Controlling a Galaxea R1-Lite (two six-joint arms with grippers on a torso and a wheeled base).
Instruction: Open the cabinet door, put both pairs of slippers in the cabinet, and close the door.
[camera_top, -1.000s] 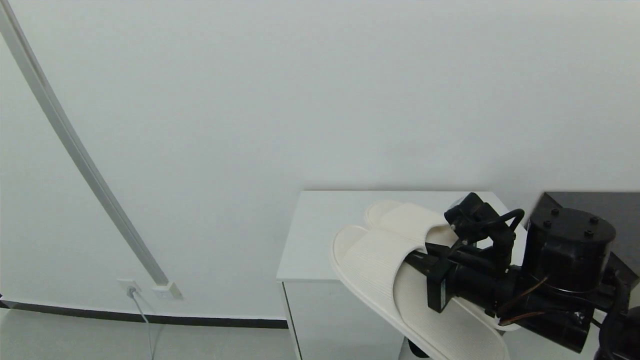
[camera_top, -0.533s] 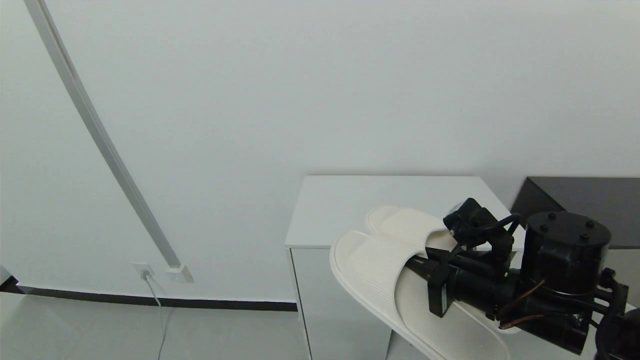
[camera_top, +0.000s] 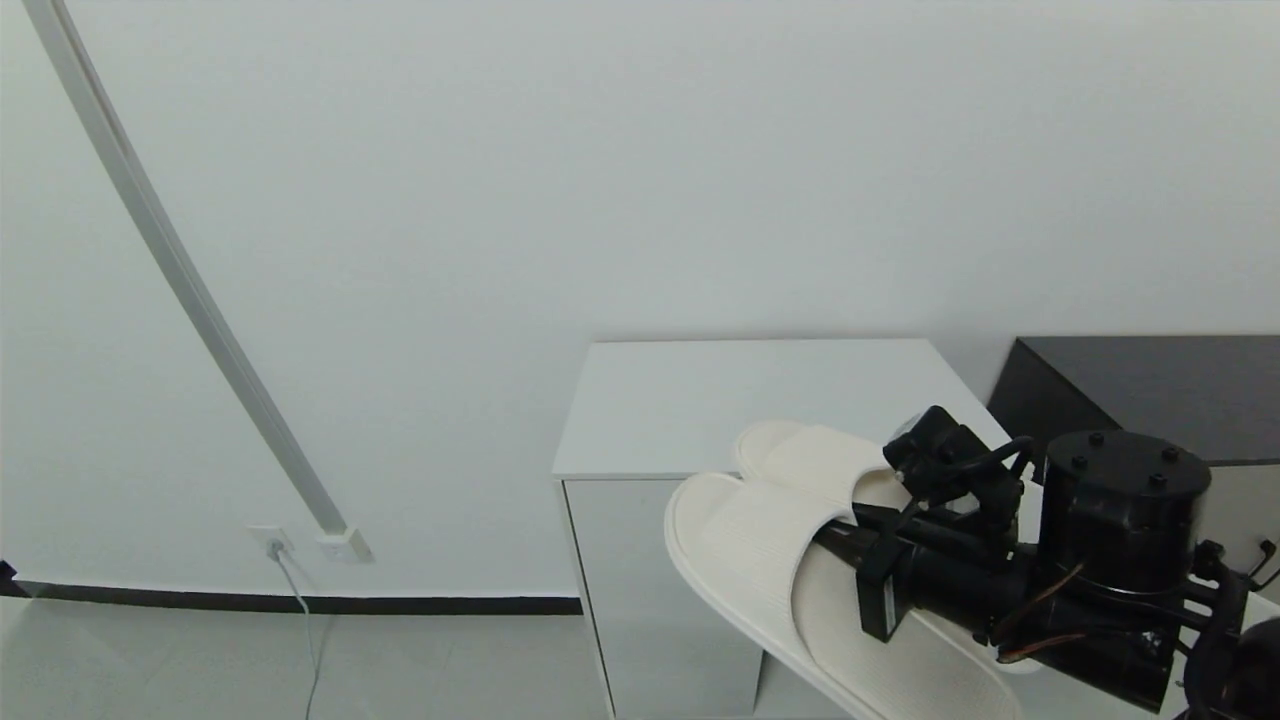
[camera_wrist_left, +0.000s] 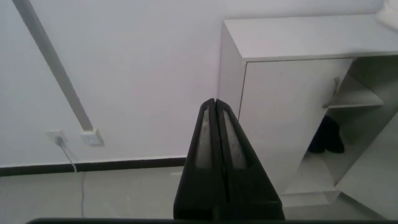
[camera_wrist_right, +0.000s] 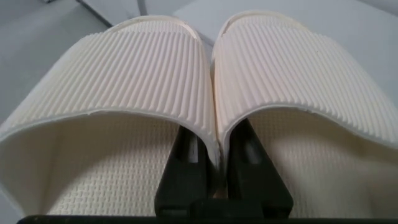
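Slippers (camera_top: 790, 540) stay pinched in the right end effector (camera_top: 835, 525), at five o'clock from the cabinet (camera_top: 680, 420). The viewpoint and both end effectors have only shifted, so stowing is still ahead. Left end effector (camera_wrist_left: 216, 124) is pressed together, empty.

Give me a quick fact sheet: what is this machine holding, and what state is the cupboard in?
Right pincer: shut on a pair of white slippers, pinching their inner sides together
Left pincer: shut, empty
Cabinet: white, against the wall, open; a shelf shows inside
Slippers' place: held in the air in front of the cabinet, not yet inside
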